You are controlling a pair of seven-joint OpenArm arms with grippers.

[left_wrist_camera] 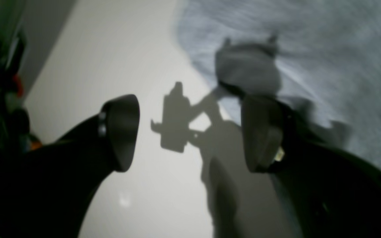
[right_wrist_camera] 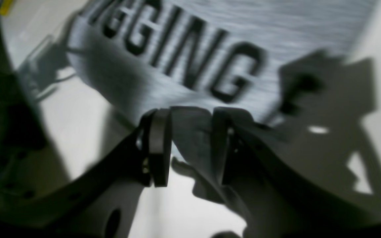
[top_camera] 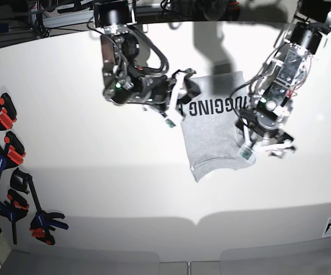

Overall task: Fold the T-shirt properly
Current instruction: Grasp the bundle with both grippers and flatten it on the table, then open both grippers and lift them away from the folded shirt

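The light grey T-shirt (top_camera: 211,143) lies partly folded mid-table, black lettering facing up. In the right wrist view the lettering (right_wrist_camera: 190,59) runs just beyond my right gripper (right_wrist_camera: 190,145), which is partly open and empty above the T-shirt at its upper left corner. The base view shows that gripper (top_camera: 179,97) hovering above the cloth. My left gripper (left_wrist_camera: 190,132) is open with nothing between its fingers, hovering over bare table beside the T-shirt's (left_wrist_camera: 309,39) plain edge. In the base view it (top_camera: 261,143) sits at the shirt's lower right side.
Several black clamps with red and blue handles (top_camera: 4,154) lie along the left edge of the white table (top_camera: 96,172). Cables and frame parts (top_camera: 67,8) run along the back. The table's front edge (top_camera: 194,220) is near the bottom.
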